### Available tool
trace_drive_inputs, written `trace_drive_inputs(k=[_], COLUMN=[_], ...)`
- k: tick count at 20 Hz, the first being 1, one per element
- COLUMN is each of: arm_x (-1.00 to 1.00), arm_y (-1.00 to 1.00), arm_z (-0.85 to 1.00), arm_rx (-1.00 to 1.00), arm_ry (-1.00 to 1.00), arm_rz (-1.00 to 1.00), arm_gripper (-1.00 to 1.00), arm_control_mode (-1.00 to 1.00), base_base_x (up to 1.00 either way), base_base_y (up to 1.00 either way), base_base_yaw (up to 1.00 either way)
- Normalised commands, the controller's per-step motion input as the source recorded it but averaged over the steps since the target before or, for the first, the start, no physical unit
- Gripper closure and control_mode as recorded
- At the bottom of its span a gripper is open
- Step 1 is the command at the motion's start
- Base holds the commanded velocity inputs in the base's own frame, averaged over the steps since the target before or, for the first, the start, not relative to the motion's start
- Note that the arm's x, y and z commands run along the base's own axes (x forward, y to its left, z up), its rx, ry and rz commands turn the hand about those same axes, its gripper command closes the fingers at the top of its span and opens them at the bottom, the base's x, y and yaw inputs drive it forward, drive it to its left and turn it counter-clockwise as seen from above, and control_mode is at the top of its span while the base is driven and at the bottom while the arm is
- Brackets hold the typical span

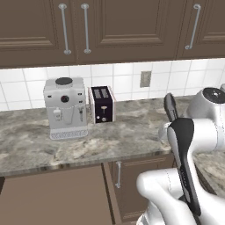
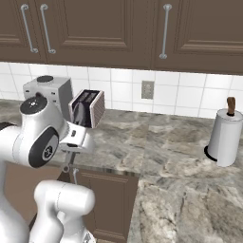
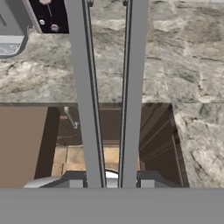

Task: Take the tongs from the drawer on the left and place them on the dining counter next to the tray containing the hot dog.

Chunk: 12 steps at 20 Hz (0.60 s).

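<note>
Counter [image 1: 132,132] spans ahead of and below the hand: marbled stone under a white tiled backsplash, dark wall cabinets [image 1: 114,26] above. Coffee machine [image 1: 65,107] sits on it well off from the hand, toaster [image 1: 102,104] just beside that machine, paper towel roll [image 2: 225,137] far out on the other side. Hand [image 3: 111,181] is clamped on the tongs [image 3: 109,87]; both grey arms run straight out from between the fingers, over the counter edge. Left of the tongs the drawer [image 3: 131,140] stands pulled out, dark brown walls, lighter floor.
</note>
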Motion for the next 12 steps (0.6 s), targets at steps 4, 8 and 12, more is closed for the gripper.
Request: trace_drive_inputs(k=[4,8,12], arm_x=[-0.01,-0.01,0.00], arm_y=[0.00,0.00,0.00], arm_z=[0.06,0.09,0.05], arm_rx=[0.00,0.00,0.00], arm_ry=[0.00,0.00,0.00], arm_rz=[-0.01,-0.01,-0.01], arm_gripper=[1.00,1.00,1.00], arm_control_mode=[-1.00,-1.00,-1.00], base_base_x=[0.00,0.00,0.00], base_base_y=[0.00,0.00,0.00], base_base_yaw=[0.00,0.00,0.00])
